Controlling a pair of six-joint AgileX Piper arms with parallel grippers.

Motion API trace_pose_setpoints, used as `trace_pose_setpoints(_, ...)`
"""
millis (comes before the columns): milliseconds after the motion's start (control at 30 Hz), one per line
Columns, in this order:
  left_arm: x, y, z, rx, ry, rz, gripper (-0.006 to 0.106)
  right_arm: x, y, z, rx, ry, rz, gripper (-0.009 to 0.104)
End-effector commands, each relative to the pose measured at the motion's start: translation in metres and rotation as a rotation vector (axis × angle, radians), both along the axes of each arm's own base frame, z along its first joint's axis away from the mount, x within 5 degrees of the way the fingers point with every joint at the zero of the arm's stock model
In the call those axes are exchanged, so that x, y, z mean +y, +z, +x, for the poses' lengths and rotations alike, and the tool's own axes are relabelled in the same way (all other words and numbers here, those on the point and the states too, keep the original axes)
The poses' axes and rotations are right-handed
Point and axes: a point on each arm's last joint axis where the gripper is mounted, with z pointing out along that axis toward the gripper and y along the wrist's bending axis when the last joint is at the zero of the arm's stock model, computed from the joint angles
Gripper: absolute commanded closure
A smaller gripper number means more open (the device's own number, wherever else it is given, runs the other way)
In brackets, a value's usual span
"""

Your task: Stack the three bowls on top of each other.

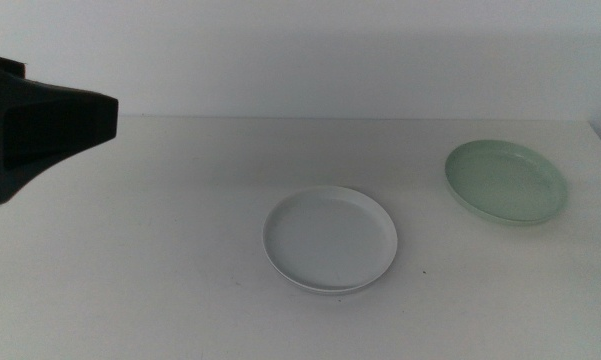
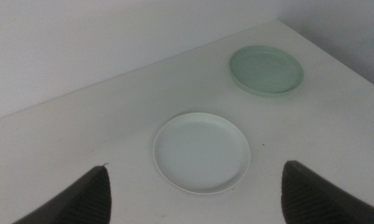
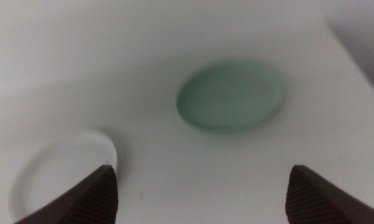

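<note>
Overhead, the middle view shows a white table (image 1: pixel 160 270) with two visible dishes. A pale bowl (image 1: pixel 330 238), greyish-white, sits just below the picture's centre, toward 6 o'clock, and under its near rim a second edge shows, so it may rest on another dish; I cannot tell for sure. The mint green bowl (image 1: pixel 505 181) lies flat at about 3 o'clock, well apart from the pale one. A dark part of the left arm (image 1: pixel 35 125) enters at 9 o'clock, raised above the table and touching neither dish. The right arm does not show in this view.

Next, the left wrist view: the left claw (image 2: pixel 196 199) hangs above the table with its two dark jaws spread wide apart and nothing between them. The pale bowl (image 2: pixel 201 152) lies on the table between the jaws and a little beyond them, and the mint green bowl (image 2: pixel 266 70) lies farther off, near the table's far corner.

Last, the right wrist view, which is blurred: the right claw (image 3: pixel 199 196) is also up off the table, jaws wide apart and holding nothing. The mint green bowl (image 3: pixel 231 94) lies ahead between the jaws, and part of the pale bowl (image 3: pixel 59 171) shows just beside one jaw.
</note>
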Motion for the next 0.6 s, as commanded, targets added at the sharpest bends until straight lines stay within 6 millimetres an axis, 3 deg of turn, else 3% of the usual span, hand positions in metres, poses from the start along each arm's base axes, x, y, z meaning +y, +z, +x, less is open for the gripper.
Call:
trace_pose_setpoints(0, 0.000, 0.001, -0.001, -0.013, 0.001, -0.003, 0.007, 0.000, 0.011, 0.012, 0.181, -0.005, -0.002, 0.002)
trace_pose_setpoints(133, 0.000, 0.001, -0.001, -0.013, 0.001, -0.003, 0.007, 0.002, 0.031, 0.042, 0.231, 0.002, -0.008, 0.002)
trace_pose_setpoints(333, 0.000, 0.001, -0.001, -0.013, 0.001, -0.003, 0.007, 0.006, 0.027, 0.070, 0.325, 0.000, 0.052, 0.002)
trace_pose_setpoints(467, 0.000, 0.001, -0.001, -0.013, 0.001, -0.003, 0.007, 0.002, 0.025, 0.111, 0.470, -0.022, 0.027, 0.002)
trace_pose_setpoints(567, 0.000, 0.001, -0.001, -0.013, 0.001, -0.003, 0.007, -0.012, 0.023, 0.152, 0.567, -0.043, 0.002, 0.002)
